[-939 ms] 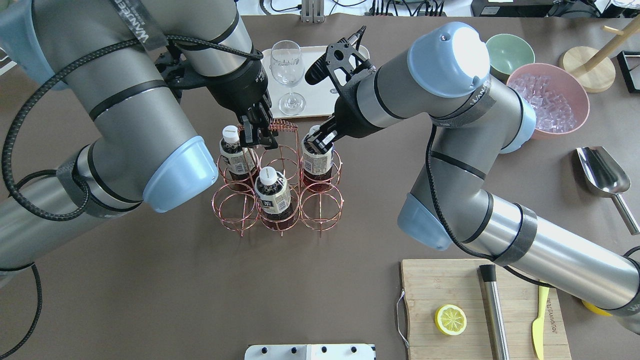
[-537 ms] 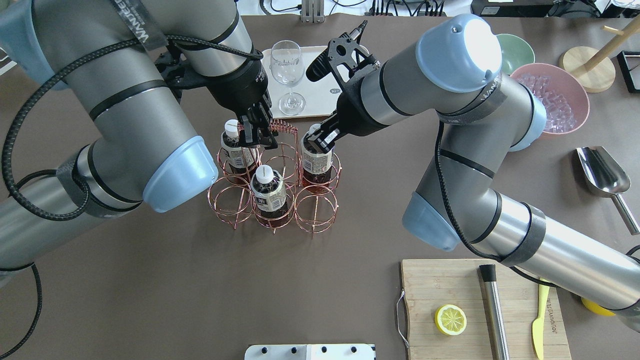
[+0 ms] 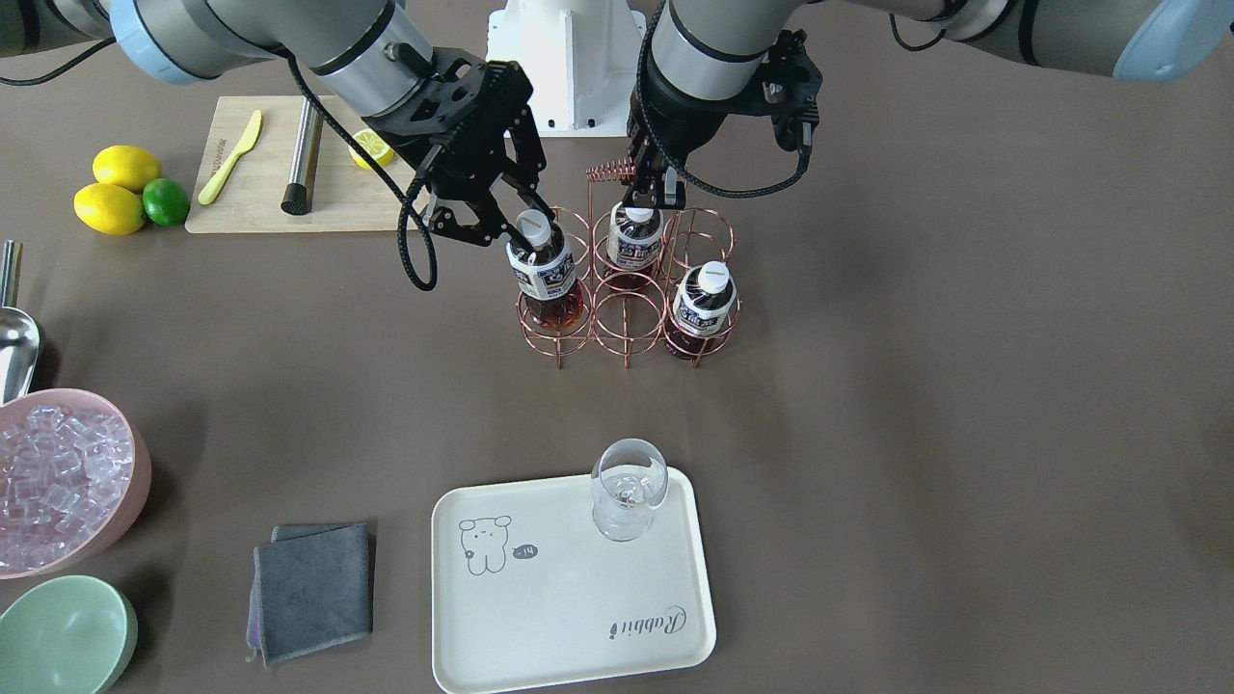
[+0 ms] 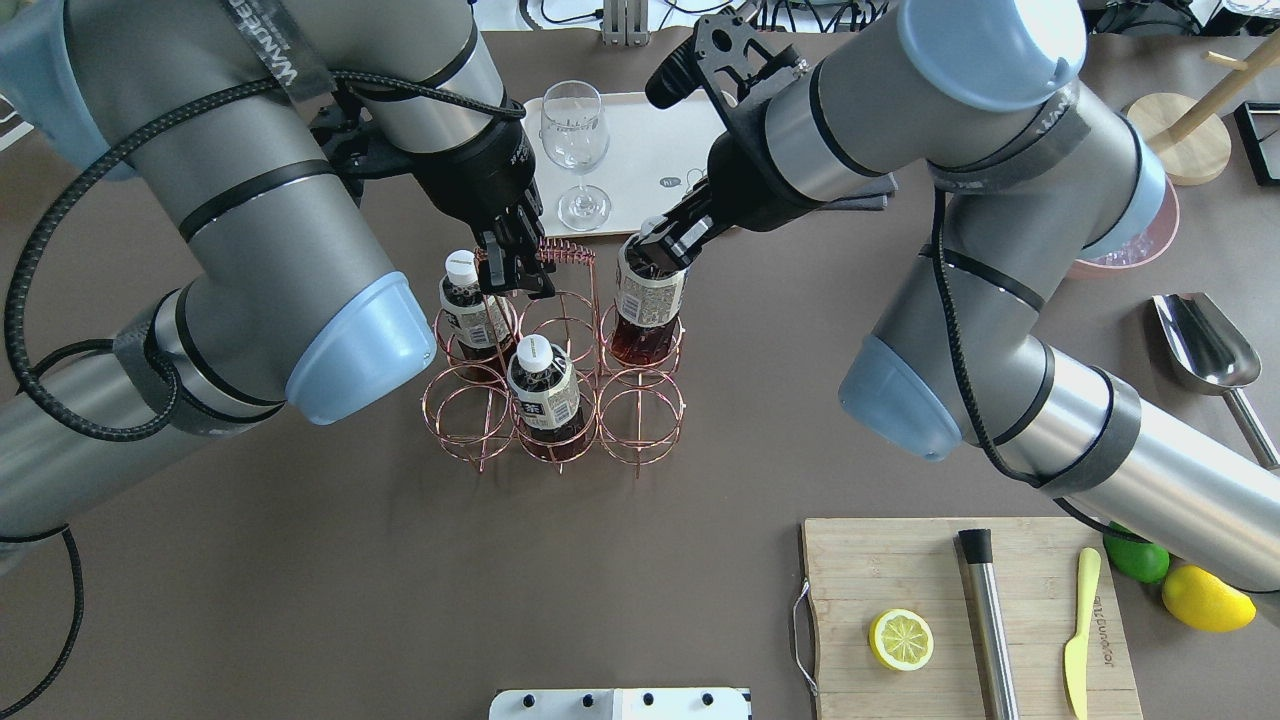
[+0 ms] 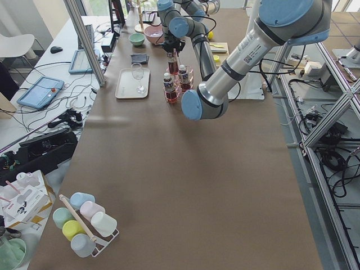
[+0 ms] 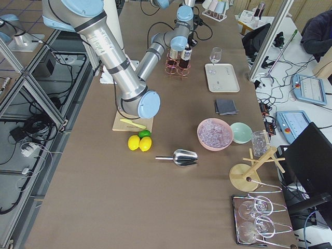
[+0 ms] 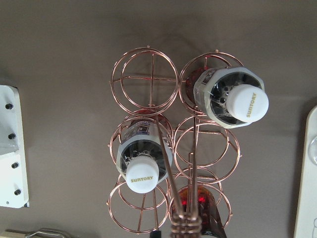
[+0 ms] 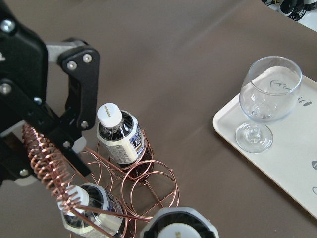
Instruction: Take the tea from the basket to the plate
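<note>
The copper wire basket [image 4: 560,400] holds three tea bottles. My right gripper [image 4: 657,254] is shut on the cap of one tea bottle [image 4: 648,298] and holds it raised, its base still inside its ring cell; it also shows in the front view [image 3: 543,273]. My left gripper [image 4: 512,268] is shut on the basket's coiled handle [image 3: 603,175]. The other two bottles [image 4: 468,305] [image 4: 545,388] stand in their cells. The cream plate [image 3: 569,588] lies beyond the basket with a clear glass [image 3: 629,490] on one corner.
A pink bowl of ice [image 3: 58,482], a green bowl [image 3: 63,631] and a grey cloth [image 3: 313,588] lie beside the plate. A cutting board [image 4: 880,570] with a lemon half, a metal rod and a knife sits near the robot. A metal scoop [image 4: 1205,345] lies to the right.
My right arm has risen and drawn its tea bottle upward in its cell. The basket shifted a little and settled back. My left gripper stays on the handle.
</note>
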`<state>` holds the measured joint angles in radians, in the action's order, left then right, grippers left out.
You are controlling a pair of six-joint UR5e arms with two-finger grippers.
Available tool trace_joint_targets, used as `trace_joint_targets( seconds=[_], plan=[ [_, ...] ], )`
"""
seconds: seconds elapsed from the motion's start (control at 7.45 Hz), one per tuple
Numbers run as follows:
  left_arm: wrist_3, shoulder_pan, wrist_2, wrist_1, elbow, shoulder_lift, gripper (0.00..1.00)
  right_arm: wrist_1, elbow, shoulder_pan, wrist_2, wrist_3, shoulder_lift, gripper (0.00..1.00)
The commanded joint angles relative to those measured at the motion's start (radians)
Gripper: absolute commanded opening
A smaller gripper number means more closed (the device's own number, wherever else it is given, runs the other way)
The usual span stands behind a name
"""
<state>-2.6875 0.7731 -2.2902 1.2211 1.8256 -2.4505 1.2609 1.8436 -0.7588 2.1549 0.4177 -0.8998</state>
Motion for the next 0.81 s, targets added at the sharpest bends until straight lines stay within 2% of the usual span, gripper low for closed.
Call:
trace_joint_targets(
  seconds=[0.0, 0.27, 0.54, 0.67],
  plan=[
    [0.002, 0.000, -0.002, 0.000, 0.001, 0.007, 0.00, 0.002, 0.011, -0.101, 0.117, -0.002, 0.004, 0.00],
    [0.002, 0.002, -0.002, 0.000, 0.003, 0.007, 0.00, 0.037, 0.009, -0.160, 0.164, -0.003, 0.030, 0.00],
    [0.002, 0.002, -0.002, 0.000, 0.003, 0.005, 0.00, 0.087, -0.004, -0.238, 0.175, -0.068, 0.047, 0.00],
    [0.002, 0.003, -0.002, 0.000, 0.003, 0.007, 0.00, 0.112, -0.065, -0.282, 0.177, -0.121, 0.082, 0.00]
  ],
)
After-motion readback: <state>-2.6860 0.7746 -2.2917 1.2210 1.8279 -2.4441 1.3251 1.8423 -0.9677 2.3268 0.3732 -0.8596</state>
